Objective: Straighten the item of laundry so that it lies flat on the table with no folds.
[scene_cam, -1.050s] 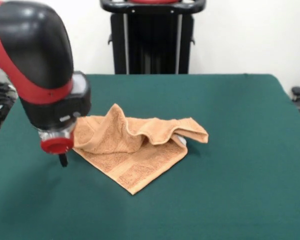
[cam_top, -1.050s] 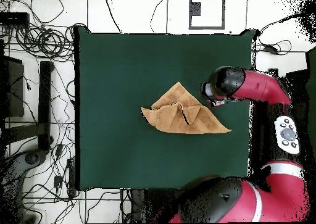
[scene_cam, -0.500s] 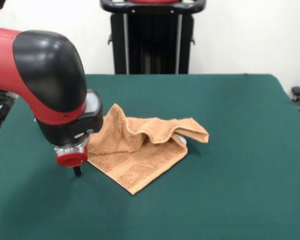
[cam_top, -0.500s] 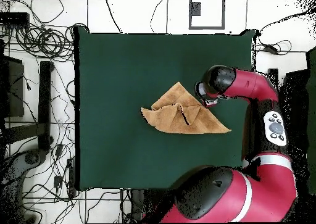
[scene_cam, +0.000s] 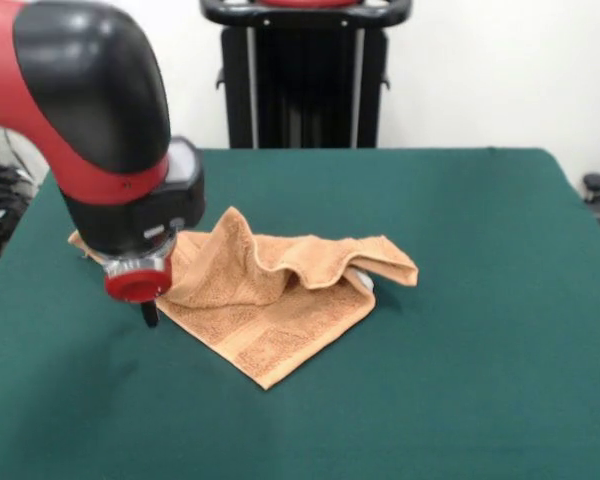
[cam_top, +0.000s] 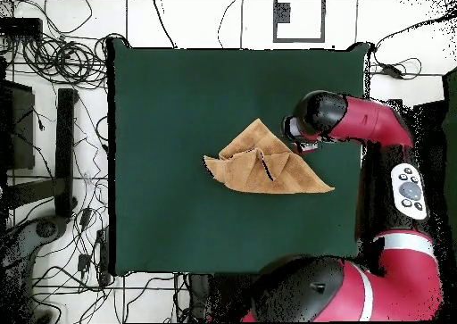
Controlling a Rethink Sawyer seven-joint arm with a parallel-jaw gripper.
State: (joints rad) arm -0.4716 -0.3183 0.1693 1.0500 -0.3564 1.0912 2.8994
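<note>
At the towel's edge, on my front view, the tool point(scene_cam: 148, 312) shows only as a dark tip poking out below the red cap of the wrist, and I cannot tell how far open it is or whether it grips anything. That tip sits low over the table point(scene_cam: 460, 380), just beside the cloth's left border; contact with either I cannot confirm.

No containers appear on my screens.

Crumpled near the middle of the green top lies the item of laundry point(scene_cam: 270, 300), an orange-tan terry towel. 1 corner points toward the camera and lies flat, showing a woven band near the hem. Its rear part is bunched into a raised ridge, with a fold rolled over on the right side and a peak standing up behind the wrist. A small strip of cloth also shows to the left of the arm's head.

From overhead, the towel point(cam_top: 264, 167) reads as a rough triangle with creases across it, well apart from every table point(cam_top: 178, 97) edge. My arm point(cam_top: 357, 128) reaches in from the side, elbow bent, its black-and-red head hanging over the towel's border and the wrist pointing straight down. Cables litter the floor point(cam_top: 54, 62) beyond the table.
</note>
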